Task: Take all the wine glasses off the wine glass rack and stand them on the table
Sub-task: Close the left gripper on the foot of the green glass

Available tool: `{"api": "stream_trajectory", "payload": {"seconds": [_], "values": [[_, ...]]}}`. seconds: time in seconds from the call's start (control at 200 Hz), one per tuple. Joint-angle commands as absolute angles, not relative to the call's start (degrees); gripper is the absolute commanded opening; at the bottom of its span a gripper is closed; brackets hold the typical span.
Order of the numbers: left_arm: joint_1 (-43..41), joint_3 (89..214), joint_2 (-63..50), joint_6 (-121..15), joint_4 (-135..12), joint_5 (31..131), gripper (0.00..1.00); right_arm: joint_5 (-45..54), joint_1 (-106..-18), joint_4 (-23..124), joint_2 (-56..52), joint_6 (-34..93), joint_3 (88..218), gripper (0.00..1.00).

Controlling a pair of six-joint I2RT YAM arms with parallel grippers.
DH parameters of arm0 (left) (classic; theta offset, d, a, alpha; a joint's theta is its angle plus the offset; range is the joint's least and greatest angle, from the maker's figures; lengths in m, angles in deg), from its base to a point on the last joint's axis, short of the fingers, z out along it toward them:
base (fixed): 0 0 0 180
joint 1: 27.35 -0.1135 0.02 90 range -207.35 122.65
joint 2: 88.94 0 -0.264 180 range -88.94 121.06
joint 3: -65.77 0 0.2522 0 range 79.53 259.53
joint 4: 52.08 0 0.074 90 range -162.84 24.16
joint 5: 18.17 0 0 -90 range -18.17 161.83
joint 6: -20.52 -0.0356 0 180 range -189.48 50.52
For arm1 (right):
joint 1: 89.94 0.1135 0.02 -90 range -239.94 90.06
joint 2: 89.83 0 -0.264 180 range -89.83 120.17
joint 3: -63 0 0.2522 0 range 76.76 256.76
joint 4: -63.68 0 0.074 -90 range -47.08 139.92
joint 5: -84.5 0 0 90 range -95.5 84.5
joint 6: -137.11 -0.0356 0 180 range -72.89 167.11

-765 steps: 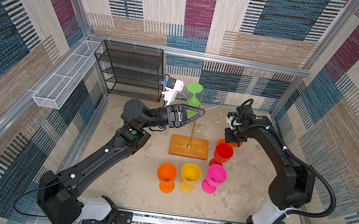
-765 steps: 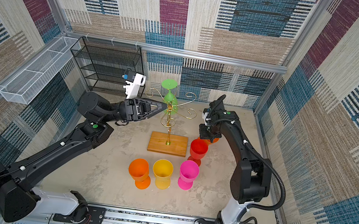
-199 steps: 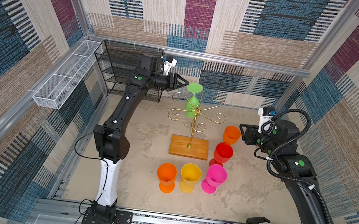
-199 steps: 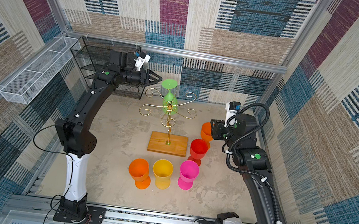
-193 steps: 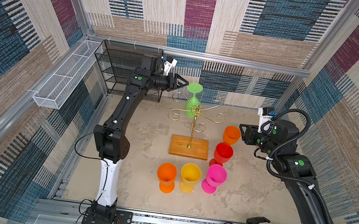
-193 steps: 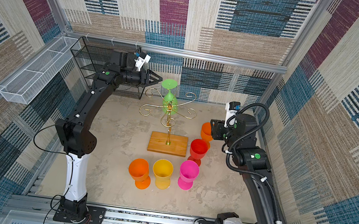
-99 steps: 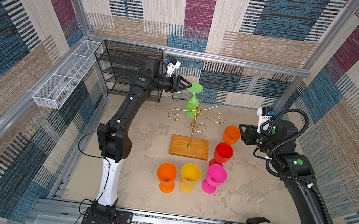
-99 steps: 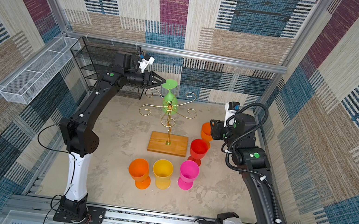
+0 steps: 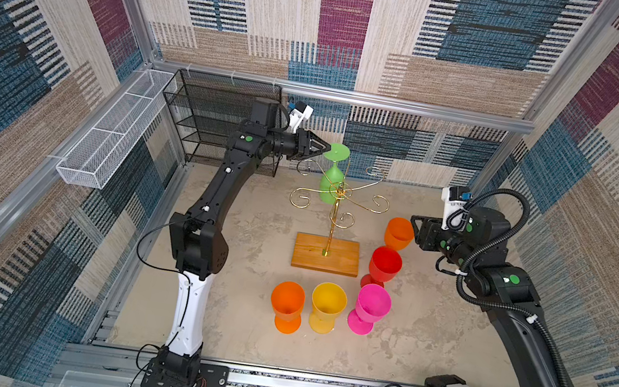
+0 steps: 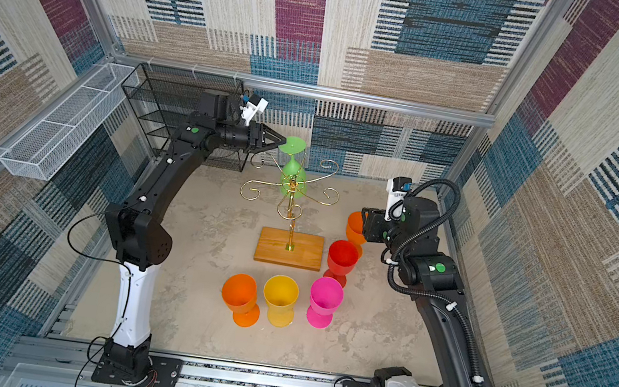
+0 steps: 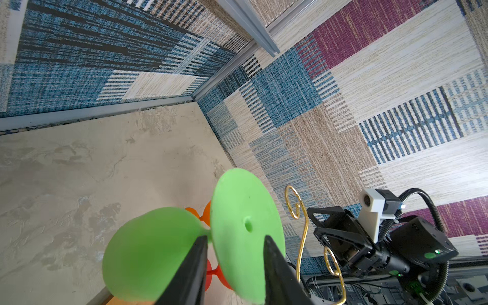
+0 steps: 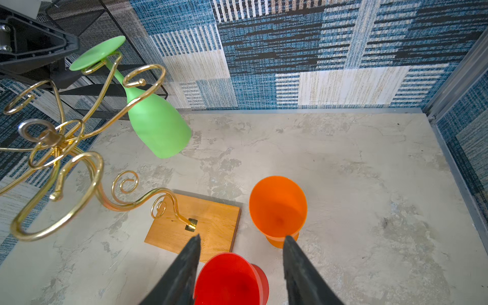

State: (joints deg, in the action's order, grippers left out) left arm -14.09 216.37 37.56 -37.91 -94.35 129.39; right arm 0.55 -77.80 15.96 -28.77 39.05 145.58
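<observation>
A green wine glass [image 9: 332, 183] [image 10: 292, 173] hangs upside down and tilted on a curled arm of the wine glass rack [image 9: 325, 254] [image 10: 288, 248], a gold pole on a light-wood base. My left gripper [image 9: 323, 148] [image 10: 283, 141] reaches in from the left at the height of the glass's foot. In the left wrist view its fingers stand on either side of the foot's rim, one on the bowl side, and the gripper [image 11: 234, 237] is open, with a gap showing. My right gripper [image 12: 240, 243] [image 9: 416, 228] hovers open over a red glass [image 12: 227, 280], holding nothing.
Five more glasses stand on the floor: orange [image 9: 398, 232], red [image 9: 385, 263], pink [image 9: 372, 303], yellow [image 9: 328, 303], orange [image 9: 286, 300]. A black mesh shelf [image 9: 222, 122] stands behind the left arm. A white wire basket [image 9: 116, 130] hangs on the left wall.
Over the last second my left gripper moved right, up to the green glass's foot, and its jaws narrowed around the rim. Over the last few seconds the right arm rose and its gripper opened.
</observation>
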Motion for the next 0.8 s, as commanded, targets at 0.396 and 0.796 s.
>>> {"api": "stream_trajectory", "payload": {"seconds": [0.396, 0.796], "values": [[-14.08, 214.35, 37.54, -33.09, -87.47, 132.41, 0.2, 1.14, -77.79, 18.39, -28.77, 38.85, 144.93, 0.52], [-14.43, 211.37, 37.18, -21.64, -73.82, 135.79, 0.06, 1.25, -77.85, 18.58, -28.83, 38.93, 144.59, 0.52]]}}
